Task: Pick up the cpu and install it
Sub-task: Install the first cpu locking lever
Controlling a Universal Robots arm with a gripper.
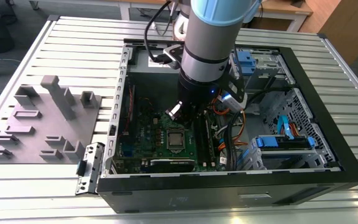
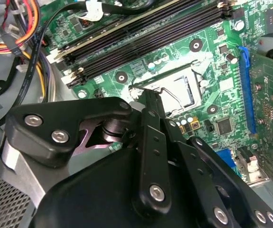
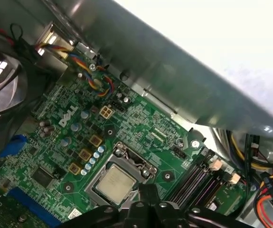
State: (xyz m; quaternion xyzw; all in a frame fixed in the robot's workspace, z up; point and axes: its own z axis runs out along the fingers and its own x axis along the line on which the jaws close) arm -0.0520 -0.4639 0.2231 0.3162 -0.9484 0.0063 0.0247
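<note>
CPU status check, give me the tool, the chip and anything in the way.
Tool low over the motherboard, holding nothing visible. Cpu flat in its socket. Cable bundle beside the arm.

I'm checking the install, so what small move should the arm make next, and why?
Probably a short straight lift: the chip already lies flat in the socket frame on the green board, with the end effector close over its edge.

one cpu (image 3: pixel 115 184), one motherboard (image 3: pixel 141 121), one computer case (image 1: pixel 328 179)
</note>
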